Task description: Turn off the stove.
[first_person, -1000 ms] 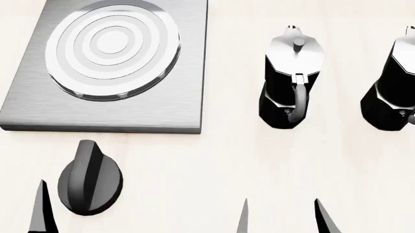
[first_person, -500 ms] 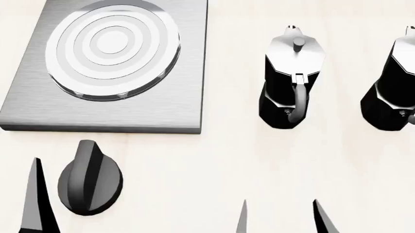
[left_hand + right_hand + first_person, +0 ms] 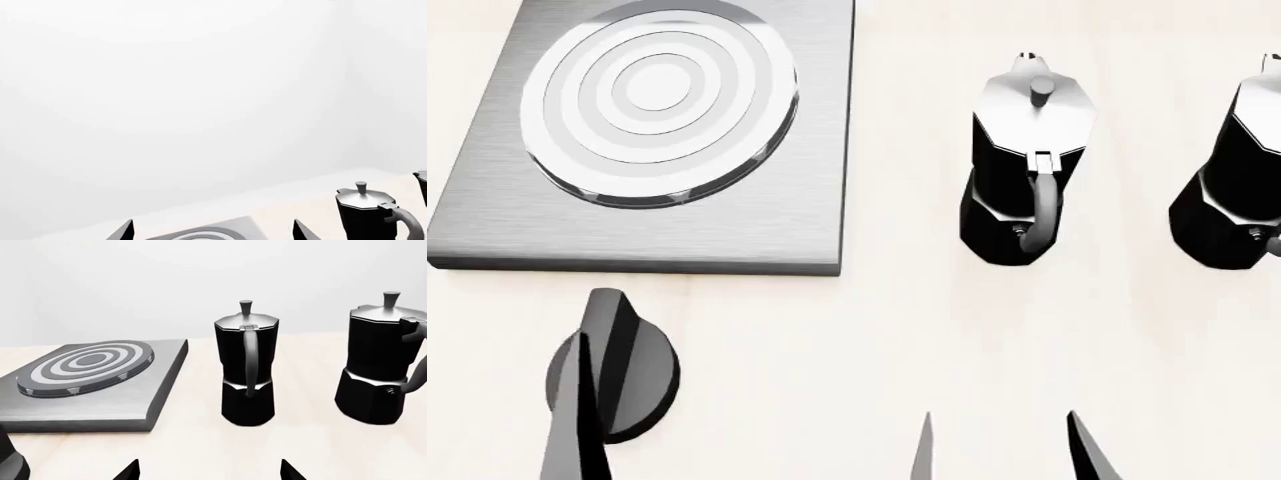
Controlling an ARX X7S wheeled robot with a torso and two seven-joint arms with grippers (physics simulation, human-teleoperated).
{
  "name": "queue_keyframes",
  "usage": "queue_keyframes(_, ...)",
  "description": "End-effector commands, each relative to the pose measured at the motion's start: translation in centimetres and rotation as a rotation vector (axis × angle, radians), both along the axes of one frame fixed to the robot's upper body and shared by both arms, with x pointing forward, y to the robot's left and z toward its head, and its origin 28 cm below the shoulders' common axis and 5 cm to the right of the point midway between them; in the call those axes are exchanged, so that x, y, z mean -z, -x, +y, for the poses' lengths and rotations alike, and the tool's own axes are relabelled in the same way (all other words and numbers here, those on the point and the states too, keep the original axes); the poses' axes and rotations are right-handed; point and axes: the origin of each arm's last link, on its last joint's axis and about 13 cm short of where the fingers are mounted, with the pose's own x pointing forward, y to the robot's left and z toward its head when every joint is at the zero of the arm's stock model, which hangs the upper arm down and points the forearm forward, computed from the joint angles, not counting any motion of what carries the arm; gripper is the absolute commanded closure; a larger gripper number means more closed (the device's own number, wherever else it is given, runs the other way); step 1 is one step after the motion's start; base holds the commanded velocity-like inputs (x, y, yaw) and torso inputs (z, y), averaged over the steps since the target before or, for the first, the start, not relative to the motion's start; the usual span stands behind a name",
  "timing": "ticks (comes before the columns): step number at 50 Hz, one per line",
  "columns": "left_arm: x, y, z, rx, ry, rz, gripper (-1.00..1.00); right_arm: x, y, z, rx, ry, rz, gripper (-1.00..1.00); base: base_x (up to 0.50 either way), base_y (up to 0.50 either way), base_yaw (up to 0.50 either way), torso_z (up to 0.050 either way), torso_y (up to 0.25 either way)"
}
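Pale wooden table (image 3: pixel 827 340) carries the stove (image 3: pixel 481 235); white wall (image 3: pixel 167 90) behind.

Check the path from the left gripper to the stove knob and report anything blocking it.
Nothing visible blocks it. In the head view one finger of the left gripper already overlaps the knob, with only bare table around it. Both moka pots stand well off to the right, beside the stove plate.

pale wood table (image 3: pixel 868 330), w/ stove plate (image 3: pixel 814 150), knob (image 3: pixel 641 375), 2 moka pots (image 3: pixel 1028 190)
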Motion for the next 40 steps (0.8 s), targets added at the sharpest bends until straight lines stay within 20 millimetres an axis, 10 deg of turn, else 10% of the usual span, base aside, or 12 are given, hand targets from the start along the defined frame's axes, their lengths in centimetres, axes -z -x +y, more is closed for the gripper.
queue_keyframes(1,0.0,-0.8,-0.7,0.04,-0.004,0.009,-1.0,0.1,0.0,0.0,-0.002,0.0,0.003,-1.0,0.0,0.0,0.0,0.0,0.0)
queue_keyframes(40,3.6,-5.1,-0.8,-0.011,0.006,0.136,-1.0,0.3,0.1,0.1,-0.012,0.002,0.009,-1.0,0.0,0.0,0.0,0.0,0.0)
